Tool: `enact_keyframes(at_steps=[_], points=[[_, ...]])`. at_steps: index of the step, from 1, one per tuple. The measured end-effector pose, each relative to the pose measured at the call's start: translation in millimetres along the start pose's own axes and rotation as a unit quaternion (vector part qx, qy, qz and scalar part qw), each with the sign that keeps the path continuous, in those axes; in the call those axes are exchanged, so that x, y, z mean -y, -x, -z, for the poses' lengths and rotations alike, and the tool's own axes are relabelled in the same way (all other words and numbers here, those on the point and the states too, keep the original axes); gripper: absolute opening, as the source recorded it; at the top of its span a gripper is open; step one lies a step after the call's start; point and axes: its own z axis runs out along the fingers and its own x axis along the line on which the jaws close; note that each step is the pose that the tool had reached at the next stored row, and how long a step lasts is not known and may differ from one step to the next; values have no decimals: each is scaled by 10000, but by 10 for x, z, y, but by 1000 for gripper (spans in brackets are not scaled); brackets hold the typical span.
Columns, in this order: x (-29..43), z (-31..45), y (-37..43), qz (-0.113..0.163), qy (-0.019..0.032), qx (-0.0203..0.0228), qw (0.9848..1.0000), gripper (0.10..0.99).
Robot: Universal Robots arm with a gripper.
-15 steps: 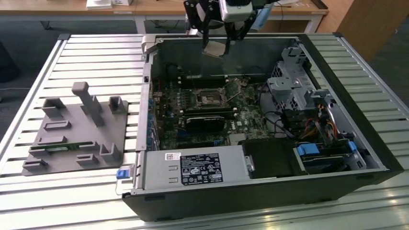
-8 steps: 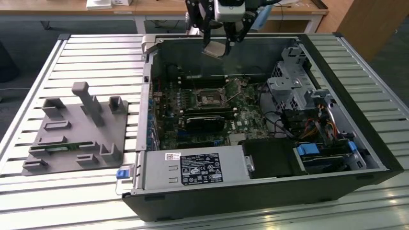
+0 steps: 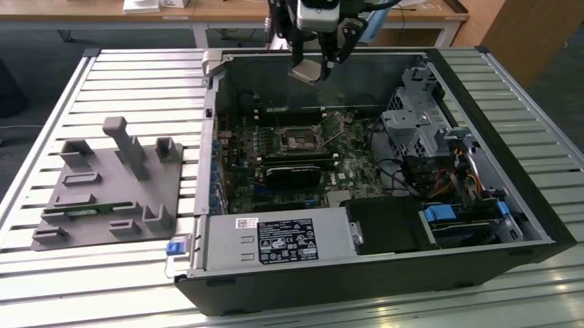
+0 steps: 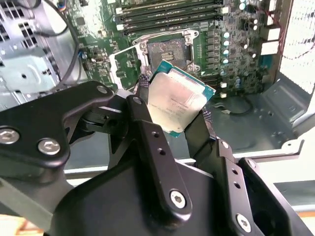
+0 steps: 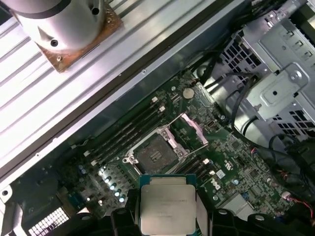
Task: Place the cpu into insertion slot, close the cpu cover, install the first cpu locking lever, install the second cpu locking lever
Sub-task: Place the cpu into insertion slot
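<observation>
Cpu is what I carry, high over the open case. Beneath everything lies the slatted metal bench. On it the black computer case rests on its side with its inside exposed, and a grey moulded holder sits beside it (toward the exterior view's left). Inside the case is the green motherboard. On the board the insertion slot shows its dark centre, with the cpu cover swung up along one edge of it. My jaws are set wide on two opposite edges of the cpu, its silvery top plain in both wrist views, well apart from the slot.
</observation>
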Motion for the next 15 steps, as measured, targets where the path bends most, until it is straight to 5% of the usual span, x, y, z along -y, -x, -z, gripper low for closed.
enact_keyframes(at_steps=[7, 15], points=[[0, -8, 0, -613, 9, 50, 9981, 541], [1, -18, 0, -1343, 20, 108, 9909, 541]])
